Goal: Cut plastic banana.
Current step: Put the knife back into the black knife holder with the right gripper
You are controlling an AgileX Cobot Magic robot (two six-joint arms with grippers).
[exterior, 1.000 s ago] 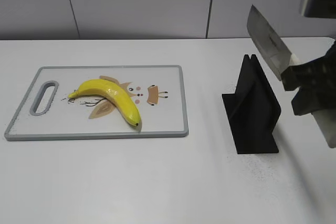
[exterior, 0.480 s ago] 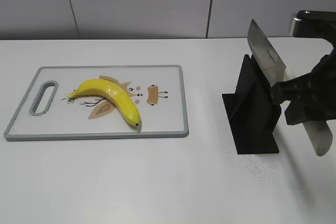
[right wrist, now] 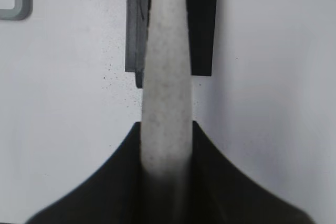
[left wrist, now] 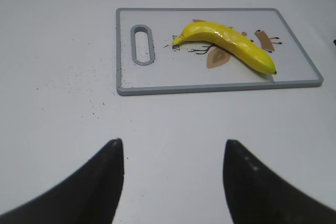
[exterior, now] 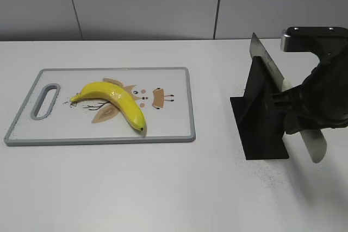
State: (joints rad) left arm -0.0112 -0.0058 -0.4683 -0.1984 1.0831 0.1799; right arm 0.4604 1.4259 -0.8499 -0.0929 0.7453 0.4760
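Observation:
A yellow plastic banana point(exterior: 114, 100) lies whole on a grey-rimmed white cutting board point(exterior: 174, 126) at the left; it also shows in the left wrist view point(left wrist: 227, 43). My right gripper point(exterior: 304, 113) is shut on the pale handle point(right wrist: 166, 103) of a knife. Its steel blade point(exterior: 265, 61) slants down into the black knife stand point(exterior: 261, 118). My left gripper point(left wrist: 173, 153) is open and empty above bare table, near the board's handle end; it is out of the exterior view.
The cutting board point(left wrist: 220, 85) has a handle slot point(left wrist: 142, 44) at its left end. The black stand point(right wrist: 202, 24) sits right of the board. A grey wall runs along the table's back edge.
My right gripper has moved left and down with the knife, and the blade has gone from above and right of the stand down into its slot. The banana has not moved.

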